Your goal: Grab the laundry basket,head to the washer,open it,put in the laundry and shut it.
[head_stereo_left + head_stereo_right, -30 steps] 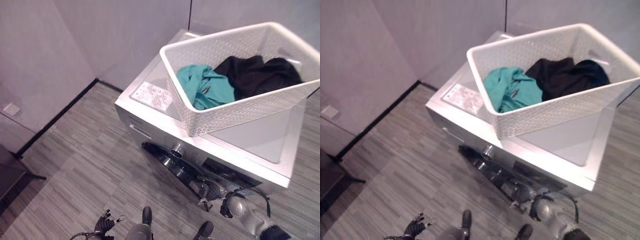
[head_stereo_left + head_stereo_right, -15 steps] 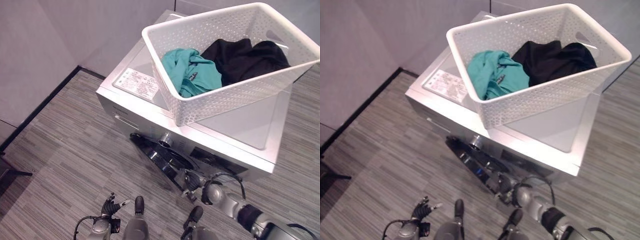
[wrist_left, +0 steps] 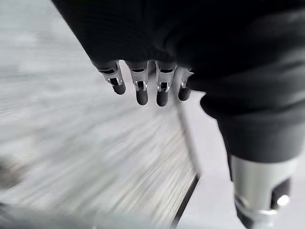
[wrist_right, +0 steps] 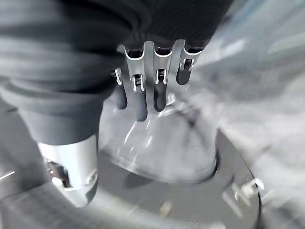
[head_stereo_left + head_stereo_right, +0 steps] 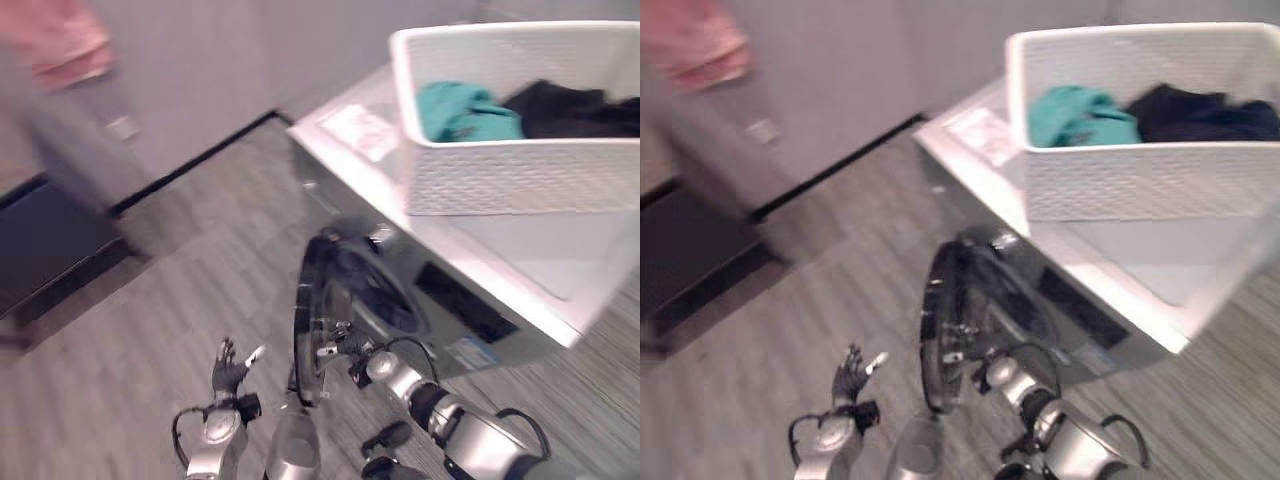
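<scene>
The step in hand was opening the washer (image 5: 450, 270). Its round door (image 5: 312, 310) stood swung out from the front, edge-on to the head camera, with the dark drum opening (image 5: 385, 295) showing behind it. The right hand (image 5: 345, 345) was at the door's inner edge; in the right wrist view its fingers (image 4: 143, 95) hung over the door's glass bowl (image 4: 162, 143), slightly bent, and I could not tell whether they hooked the rim or only rested against it. The left hand (image 5: 228, 368) hung low over the floor (image 5: 150, 330), well apart from the machine, fingers spread and relaxed with nothing in them (the left wrist view showed the same loose fingers (image 3: 141, 90) above bare floor).

The laundry basket (image 5: 510, 175) sat on top of the washer, upright, a white perforated tub. Inside lay 2 garments: a teal one (image 5: 465, 110) toward the left side and a black one (image 5: 575, 105) touching it on the right. Nothing had gone into the drum as far as could be seen.

Judging from this, the next move called for freeing the right hand from the door, leaving it wide enough to clear the opening, then reaching up into the basket for the clothes.
</scene>
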### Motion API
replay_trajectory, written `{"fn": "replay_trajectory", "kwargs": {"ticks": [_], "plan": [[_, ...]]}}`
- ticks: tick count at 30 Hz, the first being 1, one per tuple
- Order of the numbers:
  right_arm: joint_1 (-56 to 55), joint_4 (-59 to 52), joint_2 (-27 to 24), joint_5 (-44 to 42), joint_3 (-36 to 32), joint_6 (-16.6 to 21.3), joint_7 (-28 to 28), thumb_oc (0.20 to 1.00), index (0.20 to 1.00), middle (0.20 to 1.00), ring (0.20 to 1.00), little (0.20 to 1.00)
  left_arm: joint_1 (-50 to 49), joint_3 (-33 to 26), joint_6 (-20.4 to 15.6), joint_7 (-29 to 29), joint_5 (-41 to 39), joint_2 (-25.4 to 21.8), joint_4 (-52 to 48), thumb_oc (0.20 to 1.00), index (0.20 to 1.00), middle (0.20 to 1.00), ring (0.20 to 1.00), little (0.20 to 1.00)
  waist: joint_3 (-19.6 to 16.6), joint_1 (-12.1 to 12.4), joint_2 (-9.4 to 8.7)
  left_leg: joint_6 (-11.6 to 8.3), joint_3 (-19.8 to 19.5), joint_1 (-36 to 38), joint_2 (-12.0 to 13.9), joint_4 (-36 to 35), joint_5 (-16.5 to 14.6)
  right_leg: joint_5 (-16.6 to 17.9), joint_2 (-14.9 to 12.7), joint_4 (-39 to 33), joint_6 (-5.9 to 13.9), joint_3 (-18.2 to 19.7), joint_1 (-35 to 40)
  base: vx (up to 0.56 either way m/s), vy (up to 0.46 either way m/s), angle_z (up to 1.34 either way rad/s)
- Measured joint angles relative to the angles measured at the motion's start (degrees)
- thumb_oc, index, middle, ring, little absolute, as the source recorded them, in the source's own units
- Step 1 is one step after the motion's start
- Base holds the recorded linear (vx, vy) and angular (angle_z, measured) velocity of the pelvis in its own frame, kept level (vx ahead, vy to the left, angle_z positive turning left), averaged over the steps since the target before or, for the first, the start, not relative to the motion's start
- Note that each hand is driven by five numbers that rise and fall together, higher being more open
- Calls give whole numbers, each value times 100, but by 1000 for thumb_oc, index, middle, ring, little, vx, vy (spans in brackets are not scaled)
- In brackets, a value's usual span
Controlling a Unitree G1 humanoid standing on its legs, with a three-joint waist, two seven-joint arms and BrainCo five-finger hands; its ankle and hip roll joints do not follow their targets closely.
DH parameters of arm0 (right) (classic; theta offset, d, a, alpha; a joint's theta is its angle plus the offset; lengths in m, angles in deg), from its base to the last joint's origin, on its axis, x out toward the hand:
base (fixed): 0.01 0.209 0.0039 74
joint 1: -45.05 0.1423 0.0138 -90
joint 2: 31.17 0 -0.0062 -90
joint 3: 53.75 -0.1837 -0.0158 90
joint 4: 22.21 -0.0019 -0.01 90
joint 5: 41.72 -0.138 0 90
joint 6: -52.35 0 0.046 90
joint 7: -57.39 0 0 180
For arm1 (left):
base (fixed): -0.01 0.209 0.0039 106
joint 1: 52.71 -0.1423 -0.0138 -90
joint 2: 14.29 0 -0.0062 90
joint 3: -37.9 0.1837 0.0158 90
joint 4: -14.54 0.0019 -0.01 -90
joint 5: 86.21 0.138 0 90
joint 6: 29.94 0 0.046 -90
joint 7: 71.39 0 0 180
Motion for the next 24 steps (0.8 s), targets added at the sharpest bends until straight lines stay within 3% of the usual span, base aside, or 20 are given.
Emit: {"fn": "replay_trajectory", "kwargs": {"ticks": [1, 2, 3, 5, 7, 8, 9, 10, 11, 12, 14, 15, 16, 17, 18, 19, 21, 23, 24], "plan": [[42, 37, 38, -170, -161, 73, 2, 1000, 1000, 1000, 1000, 1000, -179, -55, 21, -49, 172, -136, -411, 1000, 1000, 1000, 1000, 1000, -112, 195, 169, 176, -77, 161, 147, -200, -22, -151, 32, 495, -69, 90, -114, 142, 40, 47], [69, 47, 111, -251, -342, 141, 12, 1000, 1000, 1000, 1000, 1000, -171, -85, 44, -102, 272, -360, -844, 1000, 1000, 1000, 1000, 1000, -91, 269, 90, 192, -195, 114, 104, -186, 35, -358, -155, 1196, -134, 353, -288, 75, 30, 74], [71, 45, 141, -340, -467, 163, 27, 1000, 1000, 1000, 1000, 1000, -134, -138, 9, -147, 393, -611, -1212, 1000, 1000, 1000, 1000, 1000, -70, 247, -78, 179, -322, 134, 16, -232, 28, -622, -263, 1329, -148, 431, -325, 113, 73, 115], [-244, -46, 145, -382, -610, 216, -75, 1000, 1000, 1000, 1000, 1000, -307, -306, 1, 14, 478, -1296, -1949, 1000, 1000, 1000, 1000, 1000, -116, 293, -596, 170, -295, 139, -91, 176, 16, -647, -408, 1171, -105, 424, -313, 74, 103, 80], [-584, -43, 14, -322, -598, 230, -103, 1000, 1000, 1000, 1000, 1000, -352, -256, -52, 391, 266, -1493, -2086, 1000, 1000, 1000, 1000, 1000, -293, 234, -552, 185, -239, 547, -31, 44, -182, -515, -304, 879, 82, 439, -258, 47, 89, 5], [-724, -61, -93, -186, -608, 202, -139, 1000, 1000, 1000, 1000, 1000, -362, -191, -45, 745, -47, -1498, -2159, 1000, 1000, 1000, 1000, 1000, -390, 150, -399, 253, -120, 757, 92, -293, -292, -387, -224, 756, 137, 439, -216, 128, 178, -12], [-1050, -29, -282, 110, -619, 160, -280, 1000, 1000, 1000, 1000, 1000, -289, -168, 62, 1473, -640, -1613, -2282, 1000, 1000, 1000, 1000, 1000, -307, -36, -481, 288, 60, 858, -71, -473, -198, -113, -313, 566, 148, 565, -227, 139, 181, -20], [-1267, 76, -336, 369, -675, 132, -455, 1000, 1000, 1000, 1000, 1000, -292, 42, 252, 1965, -1219, -1970, -2463, 1000, 1000, 1000, 1000, 1000, -300, -147, -558, 338, 164, 921, -153, -468, -228, 41, -329, 452, 137, 732, -218, 150, 159, -56], [-1637, 186, -437, 716, -697, 117, -656, 1000, 1000, 1000, 1000, 1000, -260, 506, 534, 2780, -1825, -2688, -2766, 1000, 1000, 1000, 1000, 1000, -357, -333, -669, 415, 359, 1045, -246, -474, -283, 182, -370, 343, 99, 966, -190, 76, 70, -68], [-1835, 250, -545, 911, -690, 96, -766, 1000, 1000, 1000, 1000, 1000, -188, 742, 680, 3228, -2044, -3069, -2913, 1000, 1000, 1000, 1000, 1000, -402, -463, -707, 457, 506, 1129, -285, -478, -330, 240, -394, 229, 71, 1060, -138, 113, 93, -75], [-2241, 430, -774, 1218, -726, -8, -899, 1000, 1000, 1000, 1000, 1000, 138, 1084, 882, 3816, -2228, -3442, -2987, 1000, 1000, 1000, 1000, 1000, -440, -710, -717, 531, 706, 1228, -289, -528, -391, 252, -383, 84, 86, 1059, 12, 104, 98, -55], [-2504, 744, -878, 1612, -1023, -16, -1015, 1000, 1000, 1000, 1000, 1000, 1112, 2340, 1102, 4211, -2375, -4415, -3303, 1000, 1000, 1000, 1000, 1000, -445, -869, -762, 549, 801, 1237, -253, -515, -407, 158, -495, 555, 15, 1086, -170, 66, 74, -33], [-2527, 943, -932, 1729, -1046, -81, -1026, 1000, 1000, 1000, 1000, 1000, 1379, 2669, 1198, 4500, -2371, -4780, -3505, 1000, 1000, 1000, 1000, 1000, -488, -1056, -872, 542, 815, 1282, -258, -499, -415, 106, -560, 700, 68, 1092, -254, 88, 102, -23], [-2665, 1041, -957, 1948, -1013, -73, -1087, 1000, 1000, 1000, 1000, 1000, 1768, 3177, 1235, 4877, -2406, -5055, -3444, 1000, 1000, 1000, 1000, 1000, -575, -1222, -882, 536, 824, 1308, -301, -502, -418, 148, -548, 636, -32, 1148, -233, 49, 62, -28], [-2725, 1074, -1138, 2101, -1039, -76, -1106, 1000, 1000, 1000, 1000, 1000, 2093, 3608, 1349, 5044, -2413, -5067, -3214, 1000, 1000, 1000, 1000, 1000, -628, -1345, -886, 517, 832, 1364, -258, -508, -440, 210, -480, 514, -41, 1235, -204, 96, 124, -40], [-2730, 1144, -1359, 2309, -1059, -37, -1108, 1000, 1000, 1000, 1000, 1000, 2543, 4231, 1427, 5270, -2413, -4956, -2773, 1000, 1000, 1000, 1000, 1000, -723, -1554, -781, 479, 842, 1332, -268, -564, -455, 428, -351, 155, -55, 1292, -148, 73, 96, -39], [-2677, 1182, -1530, 2435, -1079, -12, -1100, 1000, 1000, 1000, 1000, 1000, 3055, 4969, 1491, 5463, -2415, -4931, -2345, 1000, 1000, 1000, 1000, 1000, -688, -1692, -697, 478, 986, 1327, -265, -533, -457, 598, -310, 1, -116, 1401, -136, 55, 88, -40], [-2798, 1223, -1745, 2544, -1083, -27, -1096, 1000, 1000, 1000, 1000, 1000, 3248, 5253, 1465, 5623, -2230, -4606, -1723, 1000, 1000, 1000, 1000, 1000, -704, -1910, -655, 453, 979, 1333, -271, -442, -557, 556, -282, -6, -100, 1531, -127, 40, 101, -22], [-2731, 1220, -1760, 2554, -1160, -16, -1090, 1000, 1000, 1000, 1000, 1000, 3474, 5543, 1460, 5659, -1990, -4530, -1515, 1000, 1000, 1000, 1000, 1000, -713, -1883, -616, 455, 969, 1336, -270, -498, -556, 563, -278, 0, -100, 1511, -142, 30, 85, -3]]}}
